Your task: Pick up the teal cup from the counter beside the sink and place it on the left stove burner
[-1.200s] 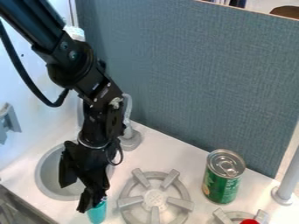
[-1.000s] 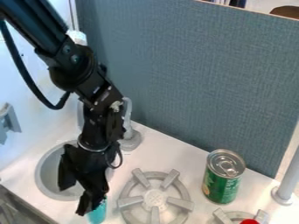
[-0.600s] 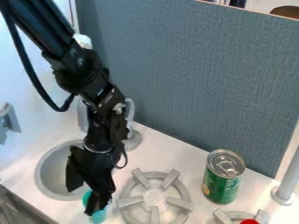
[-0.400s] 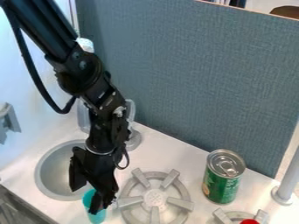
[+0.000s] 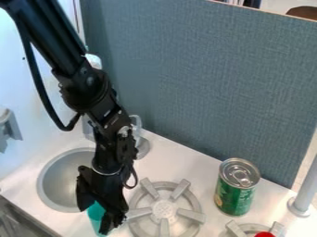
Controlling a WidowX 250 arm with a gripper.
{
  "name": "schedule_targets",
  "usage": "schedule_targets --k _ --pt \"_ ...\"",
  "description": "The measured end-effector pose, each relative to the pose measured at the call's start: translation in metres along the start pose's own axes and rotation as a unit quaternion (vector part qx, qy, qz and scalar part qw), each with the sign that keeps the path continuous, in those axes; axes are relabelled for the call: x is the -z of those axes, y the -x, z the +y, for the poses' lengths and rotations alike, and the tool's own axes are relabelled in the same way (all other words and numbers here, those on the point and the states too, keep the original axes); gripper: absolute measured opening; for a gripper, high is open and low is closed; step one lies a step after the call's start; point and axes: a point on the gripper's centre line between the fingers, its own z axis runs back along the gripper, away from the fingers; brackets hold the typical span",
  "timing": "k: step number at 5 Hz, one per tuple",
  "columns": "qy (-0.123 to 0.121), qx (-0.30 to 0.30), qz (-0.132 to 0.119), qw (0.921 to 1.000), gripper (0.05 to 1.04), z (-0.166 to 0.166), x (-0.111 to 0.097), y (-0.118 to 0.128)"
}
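Teal, smooth-walled cup (image 5: 95,215), apparently plastic, is standing close to the near edge of the white table (image 5: 193,165), its open end facing up and its long axis looking roughly upright. The black two-finger tool (image 5: 93,222) is hanging directly over it, and the relation that matters is this: the cup is lying below the tool's body and showing between its fingers, not off to one side. One finger is coming down at the cup's left in the view, the other is crossing in front of its right part — the two are standing apart, so the tool is looking released rather than clenched. Whether either finger is touching the wall, I cannot tell. Beyond the left finger, the round grey sink (image 5: 44,185) is opening close by; the grey spoked burner (image 5: 164,209) is sitting just to the right, while the green-and-silver metal can (image 5: 234,195) is standing well apart.
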Motion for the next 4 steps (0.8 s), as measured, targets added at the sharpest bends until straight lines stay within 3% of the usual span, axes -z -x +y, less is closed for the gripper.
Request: schedule_targets --k 4 --pt "-0.008 -0.02 -0.018 0.9996 1.001 -0.003 0.014 -0.013"
